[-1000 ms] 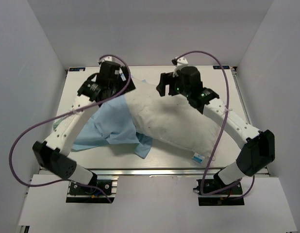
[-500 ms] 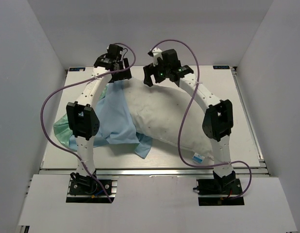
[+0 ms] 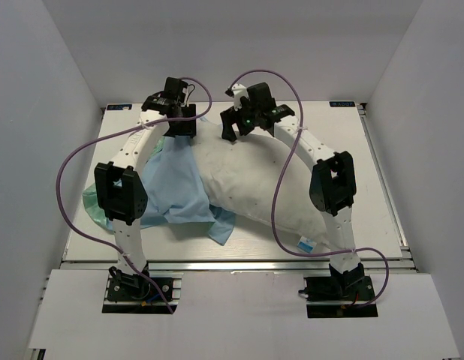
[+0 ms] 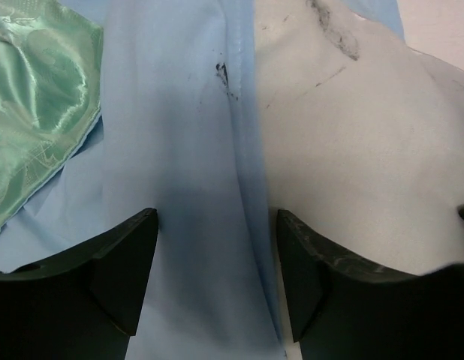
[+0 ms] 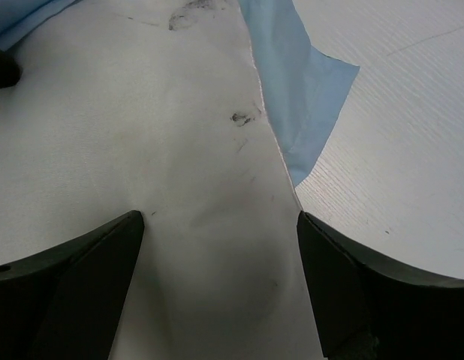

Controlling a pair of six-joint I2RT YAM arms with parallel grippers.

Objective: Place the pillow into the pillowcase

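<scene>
Lining up to open the pillowcase point(image 3: 176, 187), seemingly: pillow point(image 3: 269, 187) slanting from 5 o'clock to 12, overlapping that case spread blue-side up toward 9, not yet inside. At 12, left gripper point(image 4: 215, 217) splayed astride the hem point(image 4: 243, 187), right gripper point(image 5: 219, 217) more widely unclenched over the pillow's far end, grasping nothing. Next, probably pinching the hem and drawing it over the pillow. Beneath, pale table point(image 3: 382, 187); around, white walls point(image 3: 239, 45).

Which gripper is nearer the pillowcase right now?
Left. The left gripper is open directly over the pillowcase, its light blue hem between the fingers. The right gripper is open over the bare pillow, with the blue cloth beyond its fingers.
</scene>
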